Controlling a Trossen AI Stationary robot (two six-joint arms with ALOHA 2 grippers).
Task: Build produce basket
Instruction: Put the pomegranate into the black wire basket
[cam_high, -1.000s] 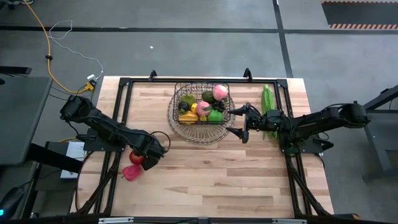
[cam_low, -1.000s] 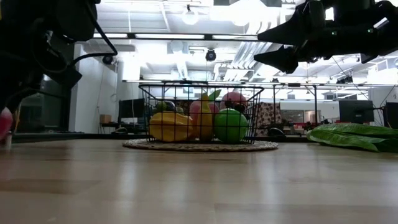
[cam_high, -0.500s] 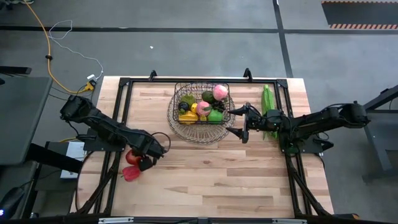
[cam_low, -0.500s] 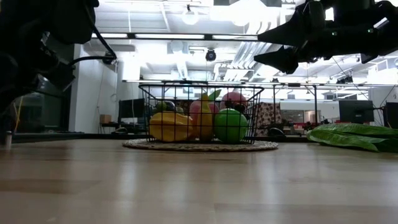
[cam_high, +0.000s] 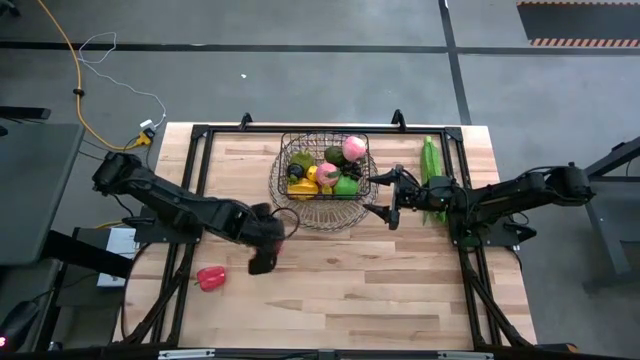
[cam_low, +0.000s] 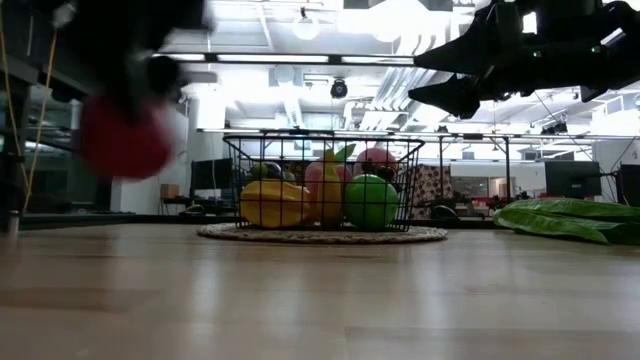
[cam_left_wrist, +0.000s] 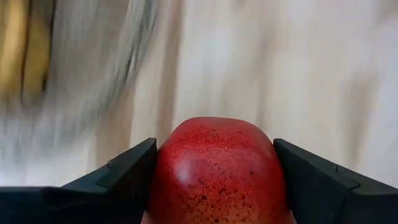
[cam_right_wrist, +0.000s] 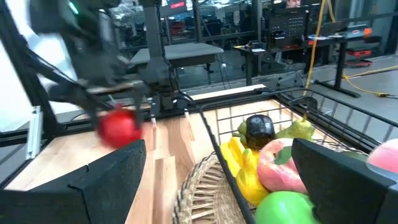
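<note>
Left hand (cam_high: 268, 240) is clamped on a red apple (cam_left_wrist: 217, 171), now carried off the table's (cam_high: 350, 290) left edge toward the basket (cam_high: 322, 160); a red pepper (cam_high: 210, 277) was left behind. Right hand (cam_high: 388, 198) is held open, unmoved, beside the basket.

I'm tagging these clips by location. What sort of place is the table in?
Probably an open lab or office workspace. Beyond the wooden table the low view shows exposed ceiling ducts and strip lights, and the right wrist view shows desks with monitors.
</note>
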